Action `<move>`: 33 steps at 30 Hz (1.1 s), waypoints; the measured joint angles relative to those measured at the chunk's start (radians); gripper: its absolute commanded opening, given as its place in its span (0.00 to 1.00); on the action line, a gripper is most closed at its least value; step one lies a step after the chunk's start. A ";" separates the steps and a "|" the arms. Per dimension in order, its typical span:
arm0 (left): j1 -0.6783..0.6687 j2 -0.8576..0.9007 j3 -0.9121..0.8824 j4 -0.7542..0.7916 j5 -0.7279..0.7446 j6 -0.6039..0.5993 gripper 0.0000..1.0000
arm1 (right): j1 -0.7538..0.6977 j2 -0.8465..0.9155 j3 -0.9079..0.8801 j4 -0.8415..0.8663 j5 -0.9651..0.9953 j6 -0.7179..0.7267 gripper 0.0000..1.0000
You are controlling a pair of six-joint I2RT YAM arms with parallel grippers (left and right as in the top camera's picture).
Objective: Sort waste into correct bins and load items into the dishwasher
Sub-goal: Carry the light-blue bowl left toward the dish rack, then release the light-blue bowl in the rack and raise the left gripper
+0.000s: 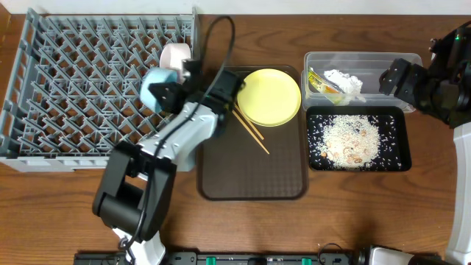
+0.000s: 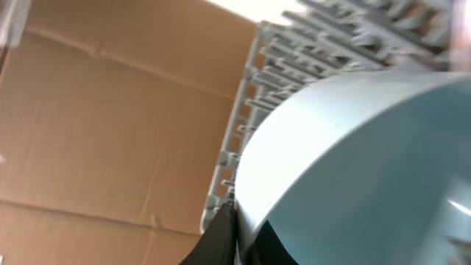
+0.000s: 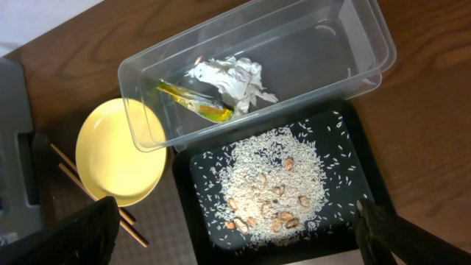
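Observation:
My left gripper (image 1: 168, 94) is shut on the rim of the light blue bowl (image 1: 156, 82), held over the right edge of the grey dish rack (image 1: 81, 81). In the left wrist view the bowl (image 2: 353, 169) fills the lower right of the frame, with a dark finger (image 2: 221, 239) pinching its edge. A white-pinkish bowl (image 1: 175, 54) stands in the rack. The yellow plate (image 1: 271, 96) and chopsticks (image 1: 250, 132) lie on the brown tray. My right gripper (image 1: 394, 77) hangs open above the bins, its fingers (image 3: 92, 232) wide apart over the rice (image 3: 272, 177).
The clear tub (image 1: 368, 59) holds a crumpled tissue (image 3: 228, 81) and a green-and-orange wrapper (image 3: 195, 103). The black tray (image 1: 394, 158) in front of it carries the rice scraps. The brown serving tray (image 1: 250, 173) lies mid-table. Cardboard (image 2: 110, 125) stands beyond the rack.

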 measured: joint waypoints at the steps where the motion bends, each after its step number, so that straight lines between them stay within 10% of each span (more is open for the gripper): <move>1: -0.009 0.000 -0.002 -0.002 0.011 0.000 0.09 | 0.000 0.000 0.000 0.000 0.000 0.000 0.99; 17: -0.026 -0.008 -0.002 -0.006 0.199 0.023 0.56 | 0.000 0.000 0.000 0.000 0.000 0.000 0.99; 33: -0.021 -0.231 0.008 0.000 0.868 0.021 0.64 | 0.000 0.000 0.000 0.000 0.000 0.000 0.99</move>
